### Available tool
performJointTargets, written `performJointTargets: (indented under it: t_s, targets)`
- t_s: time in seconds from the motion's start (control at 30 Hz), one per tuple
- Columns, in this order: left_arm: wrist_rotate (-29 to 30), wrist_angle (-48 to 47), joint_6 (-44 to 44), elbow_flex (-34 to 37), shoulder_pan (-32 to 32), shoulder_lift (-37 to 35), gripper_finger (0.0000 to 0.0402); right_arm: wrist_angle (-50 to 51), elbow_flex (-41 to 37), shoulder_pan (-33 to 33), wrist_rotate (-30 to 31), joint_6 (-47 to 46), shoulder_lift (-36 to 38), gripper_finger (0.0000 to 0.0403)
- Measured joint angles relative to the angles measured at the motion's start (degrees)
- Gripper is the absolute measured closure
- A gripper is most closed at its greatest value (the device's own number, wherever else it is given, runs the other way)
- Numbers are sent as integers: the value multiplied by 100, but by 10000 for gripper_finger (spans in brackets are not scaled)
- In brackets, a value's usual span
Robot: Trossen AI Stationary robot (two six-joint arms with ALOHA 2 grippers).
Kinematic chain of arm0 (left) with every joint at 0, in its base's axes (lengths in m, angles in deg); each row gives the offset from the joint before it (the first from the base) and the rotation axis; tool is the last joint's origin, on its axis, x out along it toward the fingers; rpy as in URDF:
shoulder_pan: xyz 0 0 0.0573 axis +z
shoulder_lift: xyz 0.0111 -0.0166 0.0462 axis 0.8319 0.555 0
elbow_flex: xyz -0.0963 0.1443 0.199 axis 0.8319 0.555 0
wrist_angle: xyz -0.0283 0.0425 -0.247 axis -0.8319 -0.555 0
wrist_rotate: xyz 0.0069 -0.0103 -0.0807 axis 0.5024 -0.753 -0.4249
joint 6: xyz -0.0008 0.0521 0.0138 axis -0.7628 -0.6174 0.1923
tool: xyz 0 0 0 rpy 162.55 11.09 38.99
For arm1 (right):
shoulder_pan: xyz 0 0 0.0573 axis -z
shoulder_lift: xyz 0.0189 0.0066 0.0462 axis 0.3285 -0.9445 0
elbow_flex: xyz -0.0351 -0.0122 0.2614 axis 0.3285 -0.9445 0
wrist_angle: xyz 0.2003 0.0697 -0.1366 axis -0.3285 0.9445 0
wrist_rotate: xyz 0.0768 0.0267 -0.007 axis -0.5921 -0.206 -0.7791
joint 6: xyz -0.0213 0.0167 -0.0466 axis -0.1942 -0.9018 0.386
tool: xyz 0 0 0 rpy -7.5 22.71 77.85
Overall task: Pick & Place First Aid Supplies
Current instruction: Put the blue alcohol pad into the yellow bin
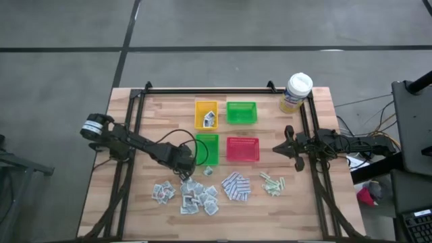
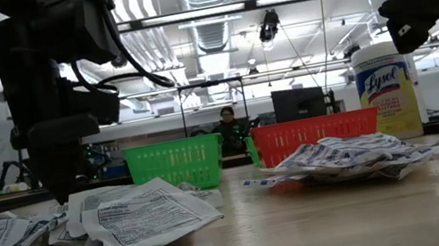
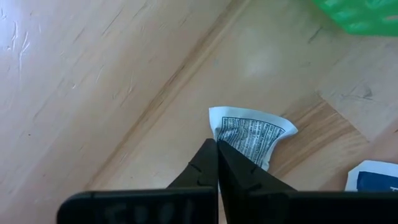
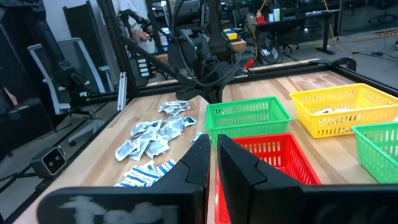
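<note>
In the high view the left hand sits low in the middle of the frame, just left of the lower green tray, above the heap of white-grey sachets. Its wrist view shows the fingers pinched together on the corner of one printed white sachet, which lies on the wooden tabletop with its far end curled up.

The right hand waits at the right of the frame, just right of the red tray, its fingers nearly together with only a slim gap and nothing between them.

Along the lower part of the high view the supplies lie in three groups: the sachets at lower left and centre, blue-and-white patterned pads below the red tray, and pale green strips to their right. The yellow tray at upper centre holds a few packets; a second green tray stands just right of it. A yellow canister with a white lid stands at the upper right corner of the tabletop.
</note>
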Motion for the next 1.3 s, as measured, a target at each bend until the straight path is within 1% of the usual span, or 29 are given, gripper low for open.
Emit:
performJointTargets:
  t_s: [0.3, 0.47, 0.63, 0.77, 0.9, 1.0, 1.13, 1.3]
  targets:
    - [-28, -858, -1, -384, 4, -314, 401, 0, -2, 0, 0, 1, 0, 374]
    - [-207, -1219, -19, -601, 4, -579, 401, 0, 1, 1, 0, 1, 0, 374]
    - [-323, -1316, -190, -810, 6, -872, 401, 0, -1, 0, 0, 0, 0, 374]
    - [-324, -1306, -518, -1010, 56, -1124, 401, 0, 0, 0, 0, 0, 0, 374]
    - [-200, -1169, -1067, -1243, 113, -1322, 401, 0, -1, 1, 0, 0, 0, 374]
    - [61, -867, -1763, -1410, 166, -1401, 402, 0, 1, 1, 0, -1, 0, 374]
    - [584, -247, -2880, -1573, 302, -1395, 402, 0, 1, -1, 0, -1, 0, 374]
    - [1309, 644, -4161, -1550, 576, -1313, 402, 0, 0, 0, 0, -1, 0, 374]
